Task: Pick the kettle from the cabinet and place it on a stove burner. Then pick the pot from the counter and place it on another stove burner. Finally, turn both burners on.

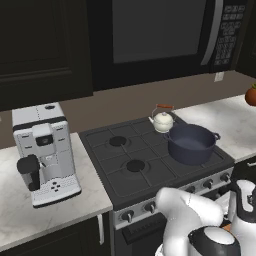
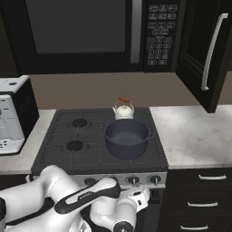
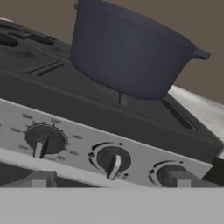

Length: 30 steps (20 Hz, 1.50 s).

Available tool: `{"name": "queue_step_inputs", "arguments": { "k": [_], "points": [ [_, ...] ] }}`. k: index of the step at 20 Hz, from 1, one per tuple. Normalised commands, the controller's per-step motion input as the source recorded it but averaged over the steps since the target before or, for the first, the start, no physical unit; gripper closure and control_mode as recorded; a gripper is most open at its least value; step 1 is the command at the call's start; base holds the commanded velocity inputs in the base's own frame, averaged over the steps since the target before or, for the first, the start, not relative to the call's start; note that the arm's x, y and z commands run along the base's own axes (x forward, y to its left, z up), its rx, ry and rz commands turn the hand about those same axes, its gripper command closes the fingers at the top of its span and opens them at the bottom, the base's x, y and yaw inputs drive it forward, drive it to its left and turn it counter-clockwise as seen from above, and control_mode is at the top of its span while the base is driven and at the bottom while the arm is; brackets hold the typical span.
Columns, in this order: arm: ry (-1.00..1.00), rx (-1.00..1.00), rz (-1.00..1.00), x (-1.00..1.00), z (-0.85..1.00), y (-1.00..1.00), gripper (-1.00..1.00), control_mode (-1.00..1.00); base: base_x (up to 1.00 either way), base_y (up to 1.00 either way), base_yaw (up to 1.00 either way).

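Observation:
The cream-white kettle (image 1: 162, 120) (image 2: 123, 110) stands on the back right burner of the stove. Just in front of it, the dark blue pot (image 1: 191, 143) (image 2: 127, 137) (image 3: 127, 50) sits on the front right burner. My gripper (image 3: 109, 179) is open and holds nothing. It hovers low in front of the stove's control panel, with the middle knob (image 3: 113, 161) just above the gap between the fingertips (image 3: 41, 178). Another knob (image 3: 45, 140) is to its left and a third (image 3: 168, 175) to its right. The black cabinet (image 2: 199, 50) hangs at the upper right.
The two left burners (image 1: 118, 141) (image 1: 135, 165) are bare. A white coffee machine (image 1: 45, 152) stands on the left counter (image 1: 15, 220). The microwave (image 2: 90, 31) hangs above the stove. Marbled counter (image 2: 195, 131) stretches right, with a red-orange object (image 1: 251, 96) far back.

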Motion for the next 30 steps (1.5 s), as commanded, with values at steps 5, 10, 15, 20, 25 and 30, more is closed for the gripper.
{"name": "queue_step_inputs", "arguments": {
  "k": [5, 10, 15, 20, 25, 30],
  "points": [
    [0.0, 0.04, 0.0, 0.35, -0.07, 0.0, -1.0, -1.0, 0.0, 0.0, 0.0],
    [0.0, 0.04, 0.0, 0.31, -0.12, 0.0, -1.0, -1.0, 0.0, 0.0, 0.0],
    [0.0, 0.03, 0.0, 0.17, -0.16, 0.0, -1.0, -1.0, 0.0, 0.0, 0.0],
    [0.0, 0.02, -0.02, 0.18, -0.14, 0.0, -1.0, -1.0, 0.0, 0.0, 0.0],
    [0.0, 0.01, -0.04, 0.08, -0.14, -0.02, -1.0, -1.0, 0.0, 0.0, 0.0],
    [0.0, 0.0, -0.05, 0.01, -0.17, -0.03, -1.0, -1.0, 0.0, 0.0, 0.0]
  ]
}}
